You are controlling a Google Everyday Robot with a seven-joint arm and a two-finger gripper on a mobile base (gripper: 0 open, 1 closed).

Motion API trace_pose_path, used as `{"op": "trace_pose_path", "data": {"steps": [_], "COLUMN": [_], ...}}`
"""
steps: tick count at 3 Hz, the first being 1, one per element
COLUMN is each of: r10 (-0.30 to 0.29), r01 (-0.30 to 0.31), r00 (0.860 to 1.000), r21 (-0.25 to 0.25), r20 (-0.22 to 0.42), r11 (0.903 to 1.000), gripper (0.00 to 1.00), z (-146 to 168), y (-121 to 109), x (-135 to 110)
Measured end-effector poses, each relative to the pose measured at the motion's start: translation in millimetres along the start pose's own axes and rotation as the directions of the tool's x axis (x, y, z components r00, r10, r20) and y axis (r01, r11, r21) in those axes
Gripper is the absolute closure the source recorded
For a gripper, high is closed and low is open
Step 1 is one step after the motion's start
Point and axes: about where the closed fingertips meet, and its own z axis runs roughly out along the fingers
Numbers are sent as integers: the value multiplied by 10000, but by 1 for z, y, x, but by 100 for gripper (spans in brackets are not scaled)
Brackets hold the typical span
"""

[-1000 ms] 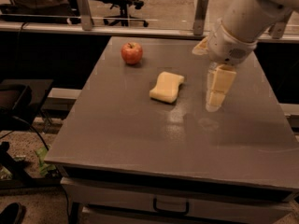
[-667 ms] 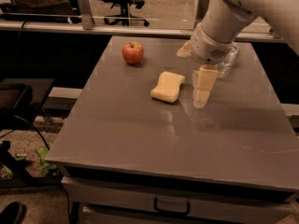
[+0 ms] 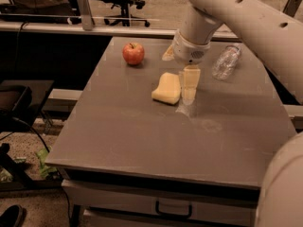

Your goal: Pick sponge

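The sponge (image 3: 166,88) lies flat on the surface (image 3: 142,136), just beside our hand (image 3: 189,82) on the side toward the apple (image 3: 133,53). We cannot tell whether the two touch. Its long axis appears to run roughly from the near edge toward the far edge, so its long side faces the hand. Our arm (image 3: 246,18) reaches in from the upper right, its wrist turning the hand straight down, low over the surface. The hand is open. A clear bottle (image 3: 226,63) lies on the hand's other side, apart. We judge that a short sideways shift toward the apple should bring us over the sponge.
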Motion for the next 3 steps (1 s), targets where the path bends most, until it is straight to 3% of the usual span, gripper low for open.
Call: {"op": "trace_pose_path", "data": {"steps": [1,2,3], "r10": [-411,-843,-1229], "r01": [407,823,1188], "r00": [9991,9962,9918], "r21": [-300,-742,-999], "r20": [-121,-241,-352], "r11": [9987,9938,9879], "gripper": [0,18,49], "z": [12,24,26], "y": [-8,-9,-11], "x": [-5,-10,-13]}}
